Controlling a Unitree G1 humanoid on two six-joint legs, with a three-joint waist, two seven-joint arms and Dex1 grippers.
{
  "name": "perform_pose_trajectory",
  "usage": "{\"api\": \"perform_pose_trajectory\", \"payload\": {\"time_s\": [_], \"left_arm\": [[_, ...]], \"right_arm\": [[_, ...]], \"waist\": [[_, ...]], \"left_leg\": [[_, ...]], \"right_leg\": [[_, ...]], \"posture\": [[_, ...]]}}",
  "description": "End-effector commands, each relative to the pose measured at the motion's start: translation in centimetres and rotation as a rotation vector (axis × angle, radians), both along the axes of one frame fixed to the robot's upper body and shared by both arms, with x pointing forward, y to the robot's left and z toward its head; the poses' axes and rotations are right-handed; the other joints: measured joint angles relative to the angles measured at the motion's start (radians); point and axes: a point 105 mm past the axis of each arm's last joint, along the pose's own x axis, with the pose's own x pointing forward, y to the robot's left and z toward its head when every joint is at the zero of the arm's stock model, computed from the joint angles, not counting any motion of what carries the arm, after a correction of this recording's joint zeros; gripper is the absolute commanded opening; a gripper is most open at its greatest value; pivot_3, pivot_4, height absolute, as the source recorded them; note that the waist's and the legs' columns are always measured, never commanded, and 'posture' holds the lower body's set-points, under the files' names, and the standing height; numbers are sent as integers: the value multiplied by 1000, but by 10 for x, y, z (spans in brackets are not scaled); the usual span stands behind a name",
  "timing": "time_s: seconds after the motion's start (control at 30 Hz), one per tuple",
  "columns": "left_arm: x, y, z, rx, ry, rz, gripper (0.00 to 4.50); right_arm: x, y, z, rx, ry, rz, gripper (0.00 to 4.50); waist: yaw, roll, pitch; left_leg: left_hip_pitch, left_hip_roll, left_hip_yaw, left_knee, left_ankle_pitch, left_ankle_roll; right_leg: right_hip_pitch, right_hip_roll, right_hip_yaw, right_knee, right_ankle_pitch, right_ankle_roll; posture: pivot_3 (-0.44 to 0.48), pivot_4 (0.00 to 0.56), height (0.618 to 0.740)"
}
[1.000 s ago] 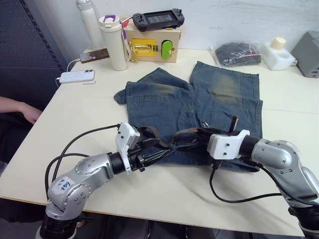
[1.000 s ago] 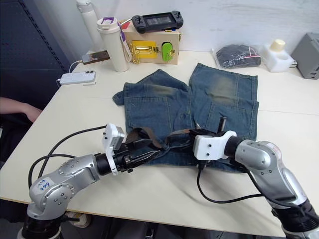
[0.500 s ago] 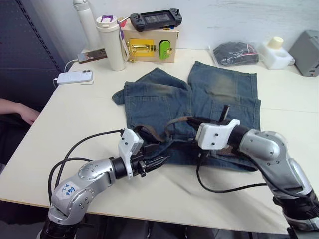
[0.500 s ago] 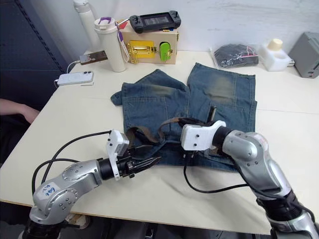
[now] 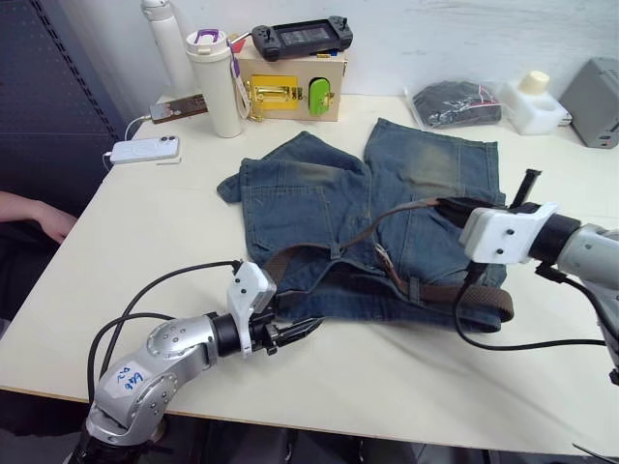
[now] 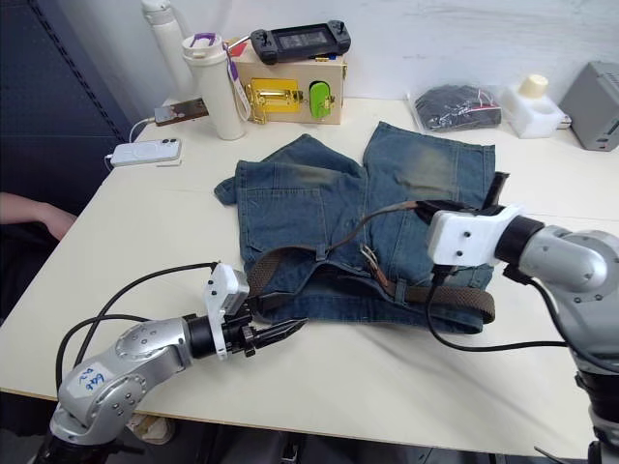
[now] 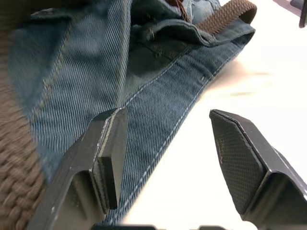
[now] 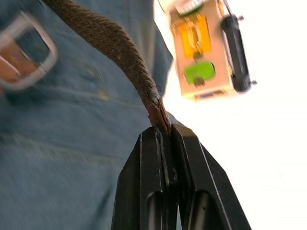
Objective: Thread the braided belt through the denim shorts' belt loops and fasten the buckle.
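The denim shorts (image 5: 319, 208) lie flat on the table, waistband toward me. The braided belt (image 5: 435, 292) runs along the waistband, folds back at the right end and rises over the right leg. My right gripper (image 5: 447, 205) is shut on the belt's tip, and the strap (image 8: 110, 43) leads away in a slack curve from its fingers (image 8: 163, 191). The silver buckle (image 8: 21, 55) rests on the denim nearby. I cannot tell which belt loops the belt passes through. My left gripper (image 5: 295, 332) is open just above the table, at the waistband's left front edge (image 7: 158, 100), holding nothing.
At the back stand a white tumbler (image 5: 218, 82), a wooden box (image 5: 290, 87) with a game controller (image 5: 302, 37) on top, a bagged black bundle (image 5: 459, 101), a white bottle (image 5: 537, 101) and a grey box (image 5: 600, 92). A phone (image 5: 145, 149) lies far left. A person's hand (image 5: 34, 217) rests there.
My right gripper has moved right and up over the right leg, drawing the belt's tip with it. My left gripper has barely moved, staying by the waistband's front edge.
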Motion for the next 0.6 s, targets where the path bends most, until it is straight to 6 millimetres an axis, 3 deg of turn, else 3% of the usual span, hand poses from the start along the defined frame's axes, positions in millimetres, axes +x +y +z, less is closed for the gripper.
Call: {"api": "perform_pose_trajectory", "payload": {"time_s": [0.03,0.17,0.37,0.5,0.6], "left_arm": [[-5,0,15,-14,-63,-25,3046],[-6,4,12,3,-53,-21,3046],[-12,4,14,-9,-49,-46,3046],[-20,11,38,-98,-71,-98,3046],[-20,31,74,-185,-118,-120,3046]], "right_arm": [[-7,2,18,44,-50,30,0],[-8,6,27,91,-52,48,0],[-13,13,21,50,-22,85,0],[-18,32,28,68,-39,147,0],[-19,51,32,87,-57,199,0]], "waist": [[-1,0,0],[-1,0,0],[0,0,0],[-2,1,0],[-4,1,0]], "left_leg": [[0,0,0,0,0,0],[-1,0,0,0,0,0],[-1,0,0,0,0,0],[-1,0,0,0,0,0],[-1,1,0,0,0,0]], "right_leg": [[0,0,0,0,0,0],[0,0,0,0,0,0],[0,0,0,0,0,0],[-1,0,0,0,0,0],[-2,0,-1,0,0,0]], "posture": [[0,150,645],[0,150,645],[0,150,645],[0,150,645],[0,150,645]]}}
